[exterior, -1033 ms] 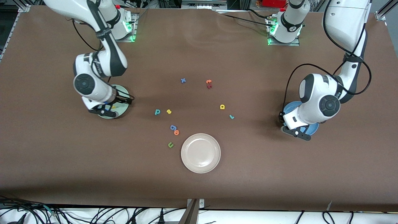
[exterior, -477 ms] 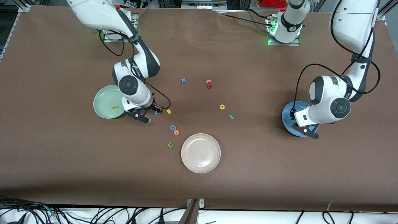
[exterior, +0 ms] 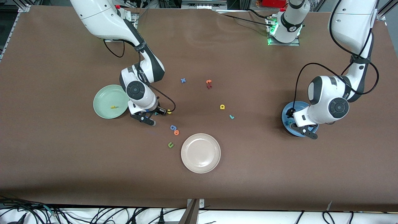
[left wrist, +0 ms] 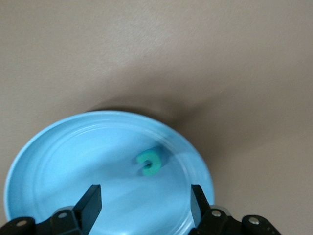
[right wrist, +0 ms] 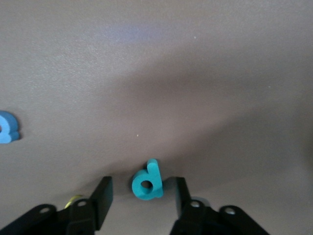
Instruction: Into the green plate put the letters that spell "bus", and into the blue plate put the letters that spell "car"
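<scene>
Straddling the teal b [right wrist: 146, 183], right claw [right wrist: 142, 196] gapes; left claw [left wrist: 145, 203] open over blue plate [left wrist: 58, 161].

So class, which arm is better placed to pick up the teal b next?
The right arm: its gripper is down at the table with open fingers either side of the teal b. The left gripper is over the blue plate.

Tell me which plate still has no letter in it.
The beige-white plate, nearest the front camera. The green plate holds a yellow letter; the blue plate holds a teal c.
</scene>
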Robot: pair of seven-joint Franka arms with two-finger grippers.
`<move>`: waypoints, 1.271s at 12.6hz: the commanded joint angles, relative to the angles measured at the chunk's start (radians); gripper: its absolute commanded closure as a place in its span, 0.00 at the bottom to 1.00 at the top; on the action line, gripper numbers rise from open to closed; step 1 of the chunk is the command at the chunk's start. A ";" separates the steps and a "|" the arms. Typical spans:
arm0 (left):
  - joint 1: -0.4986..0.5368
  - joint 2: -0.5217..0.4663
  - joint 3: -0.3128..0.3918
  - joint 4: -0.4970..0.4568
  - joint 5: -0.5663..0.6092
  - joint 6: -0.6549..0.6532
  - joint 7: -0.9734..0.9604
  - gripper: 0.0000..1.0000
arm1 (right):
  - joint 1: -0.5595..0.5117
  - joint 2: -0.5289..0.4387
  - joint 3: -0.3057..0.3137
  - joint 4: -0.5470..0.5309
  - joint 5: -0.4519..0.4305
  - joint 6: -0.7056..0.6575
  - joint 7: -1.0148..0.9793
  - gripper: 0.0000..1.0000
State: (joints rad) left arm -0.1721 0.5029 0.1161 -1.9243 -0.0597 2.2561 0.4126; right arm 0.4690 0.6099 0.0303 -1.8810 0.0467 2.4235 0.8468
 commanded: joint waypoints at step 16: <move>-0.211 0.074 -0.263 0.149 0.003 0.045 -1.498 0.22 | -0.003 -0.182 -0.254 -0.135 0.007 -0.346 -0.399 0.00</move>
State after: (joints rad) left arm -0.3696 0.5407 -0.1453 -1.8156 -0.0599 2.2820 -1.0072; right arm 0.4583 0.4630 -0.2214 -1.9952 0.0455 2.0869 0.4561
